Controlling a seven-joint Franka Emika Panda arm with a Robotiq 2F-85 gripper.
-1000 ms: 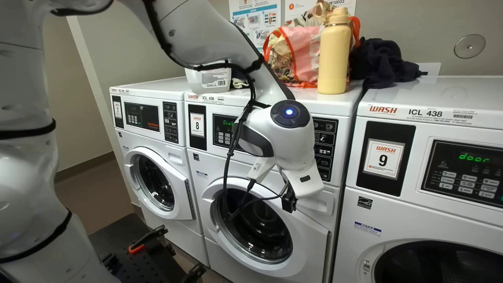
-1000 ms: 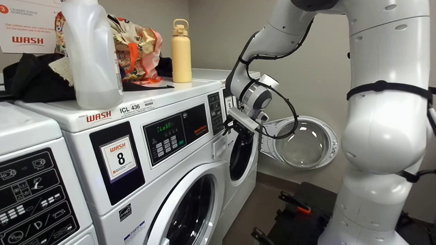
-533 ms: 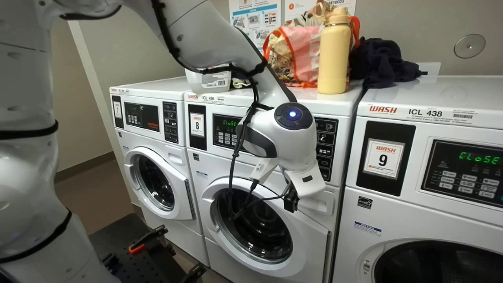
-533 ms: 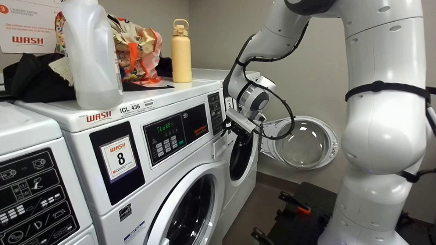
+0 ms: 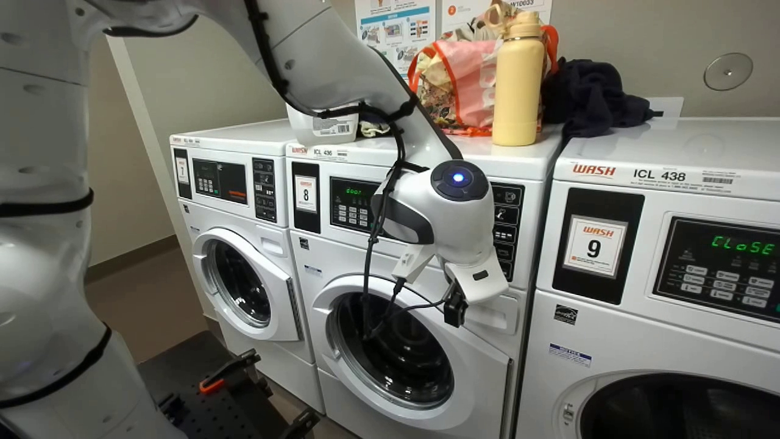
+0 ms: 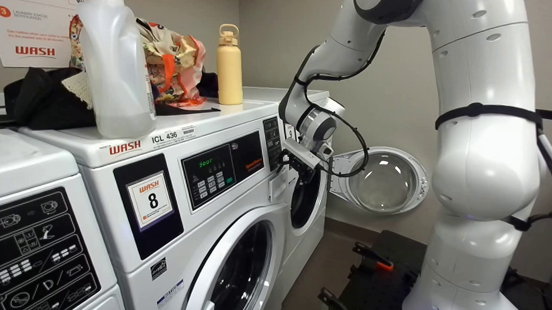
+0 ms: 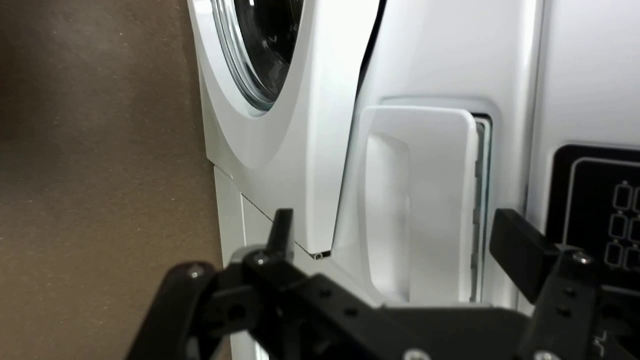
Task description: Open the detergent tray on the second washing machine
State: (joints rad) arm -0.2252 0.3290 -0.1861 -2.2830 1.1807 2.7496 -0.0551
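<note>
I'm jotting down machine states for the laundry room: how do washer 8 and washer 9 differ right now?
Washer 8 has its round door shut or nearly so; washer 9 has its swung-out door wide open. Washer 8's display reads "door"; washer 9's display reads "CLOSE". Washer 8 is marked ICL 436, washer 9 ICL 438. Both are white front-loaders marked WASH.

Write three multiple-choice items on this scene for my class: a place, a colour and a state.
1. Where does the yellow bottle stand?
A. On the floor
B. On washer 8
C. On washer 9

2. What colour is the word lit on washer 8's display?
A. Green
B. Blue
C. Purple

3. How does the claw stand?
A. Shut on the yellow bottle
B. Shut and empty
C. Open

1 B: the 8 card marks the machine beneath it.
2 A: "door" glows green.
3 C: its fingers stand apart in the wrist view.
</note>
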